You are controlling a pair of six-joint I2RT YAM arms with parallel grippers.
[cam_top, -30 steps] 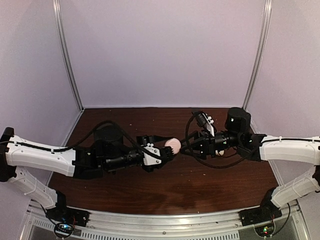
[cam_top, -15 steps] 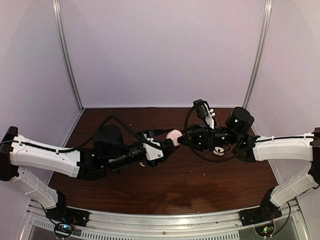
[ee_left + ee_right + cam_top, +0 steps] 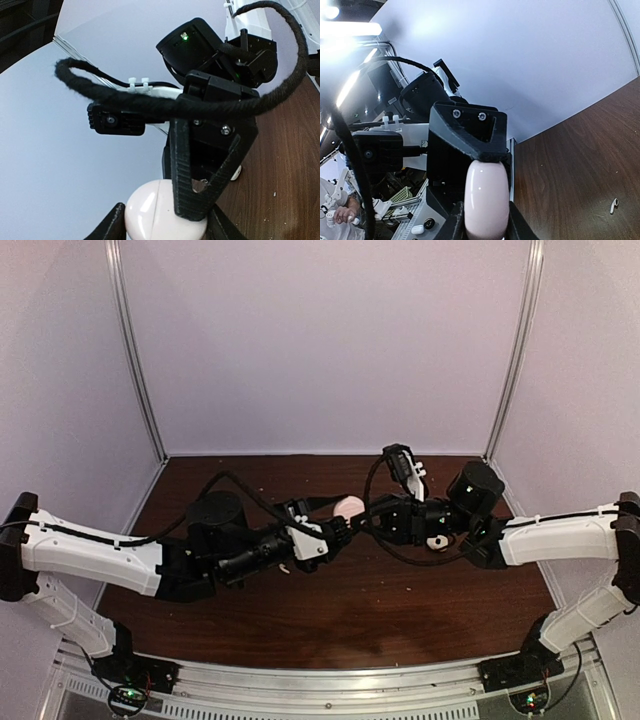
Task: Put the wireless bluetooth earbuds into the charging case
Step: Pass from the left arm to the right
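Note:
A round pinkish-white charging case (image 3: pixel 349 507) hangs above the middle of the table, closed, its seam showing in the left wrist view. My left gripper (image 3: pixel 165 223) is shut on the charging case (image 3: pixel 160 207), one finger at each side. From the right, my right gripper (image 3: pixel 485 226) is shut on the same case (image 3: pixel 486 197), seen edge-on there. In the left wrist view the right gripper's fingers (image 3: pixel 182 175) form a black V pressed on the case's face. One white earbud (image 3: pixel 614 205) lies on the table. No other earbuds show.
A small white object (image 3: pixel 437 540) lies on the brown table (image 3: pixel 400 610) under the right arm, and another white bit (image 3: pixel 284 567) sits below the left wrist. White walls close in the back and sides. Black cables loop over both wrists.
The right gripper has risen slightly at the case and its jaws have closed on it. The left arm lifted the case slightly up and back, keeping its hold.

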